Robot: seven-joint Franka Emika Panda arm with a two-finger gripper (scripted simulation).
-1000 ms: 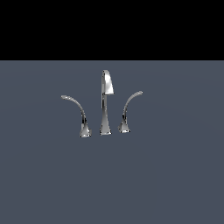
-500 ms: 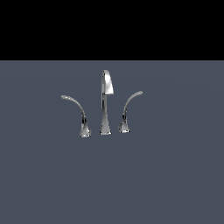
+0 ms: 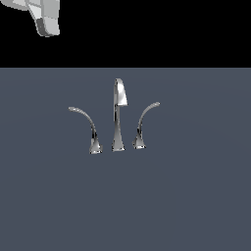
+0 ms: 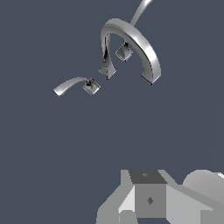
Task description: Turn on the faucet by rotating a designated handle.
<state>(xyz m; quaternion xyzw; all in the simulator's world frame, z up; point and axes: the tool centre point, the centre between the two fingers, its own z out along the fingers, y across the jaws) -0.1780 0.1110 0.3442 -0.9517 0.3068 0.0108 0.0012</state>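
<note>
The slate-grey tabletop (image 3: 196,196) is taking up most of the exterior view, and a chunk of the pale grey hand (image 3: 46,19) is poking in at the top corner on the exterior view's left, well apart from everything; honestly can't tell how wide its fingers are sitting. The chrome faucet (image 3: 117,117) is standing upright mid-tabletop, and the handle (image 3: 87,122) is sitting just beside it on the exterior view's left, arching over with its tip running nearly level, away from the spout.
</note>
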